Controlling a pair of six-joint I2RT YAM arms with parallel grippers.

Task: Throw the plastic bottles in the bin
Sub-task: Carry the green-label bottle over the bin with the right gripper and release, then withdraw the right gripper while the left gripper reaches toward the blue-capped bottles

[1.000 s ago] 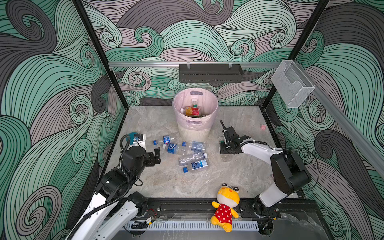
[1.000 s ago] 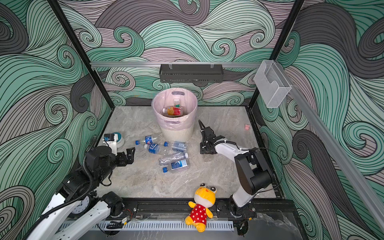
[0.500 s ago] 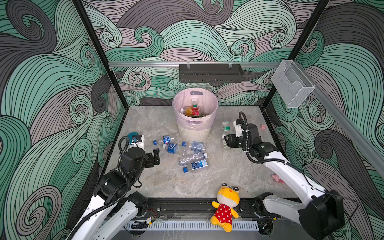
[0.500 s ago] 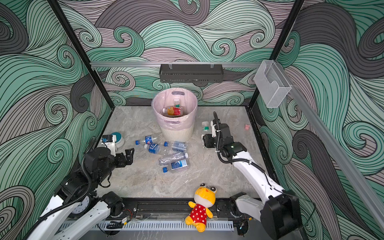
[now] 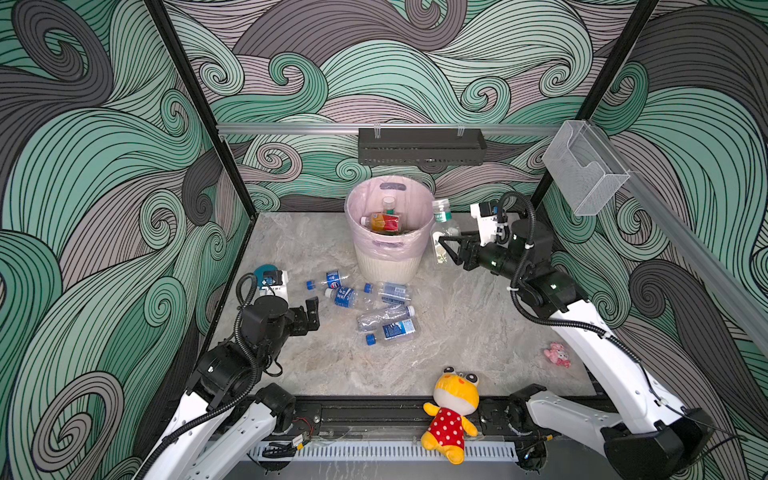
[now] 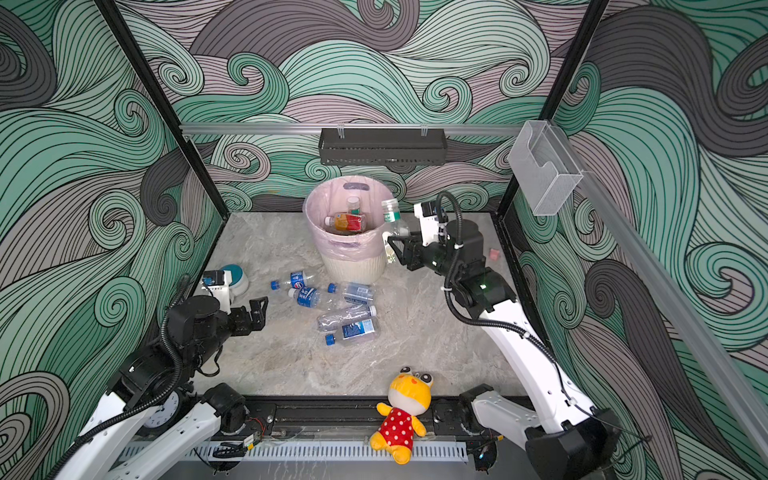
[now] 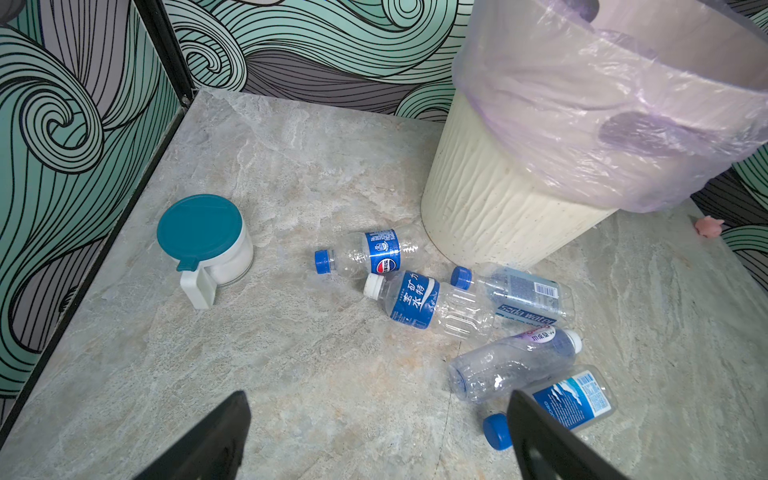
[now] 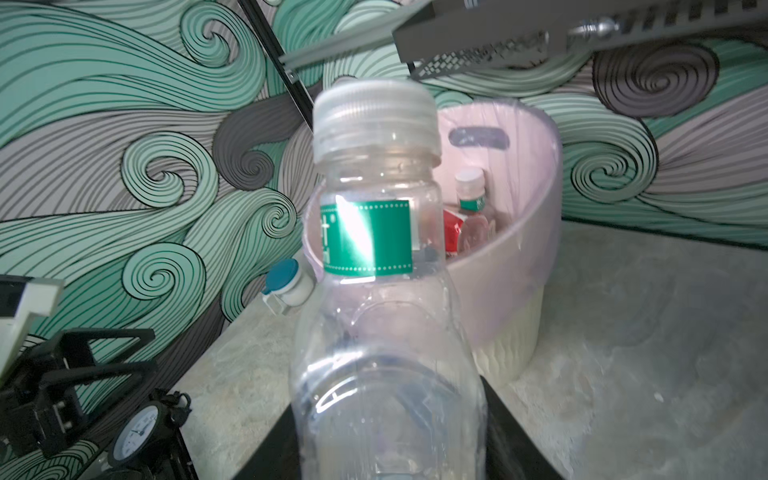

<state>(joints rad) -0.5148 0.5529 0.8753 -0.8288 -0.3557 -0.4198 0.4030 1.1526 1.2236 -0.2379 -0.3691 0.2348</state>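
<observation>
left gripper spread wide, right gripper clamped

Clear bottle labelled "soda water", Pepsi logo on blue-label bottle

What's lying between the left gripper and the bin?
Several clear blue-labelled bottles lie on their sides between the open left gripper and the bin, as both top views show.

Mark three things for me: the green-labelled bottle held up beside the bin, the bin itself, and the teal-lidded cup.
green-labelled bottle [image 5: 441, 217], in a top view, on its green label.
bin [image 5: 386, 267], in a top view, on its ribbed cream wall.
teal-lidded cup [image 7: 199, 222], in the left wrist view, on the lid's top.
</observation>
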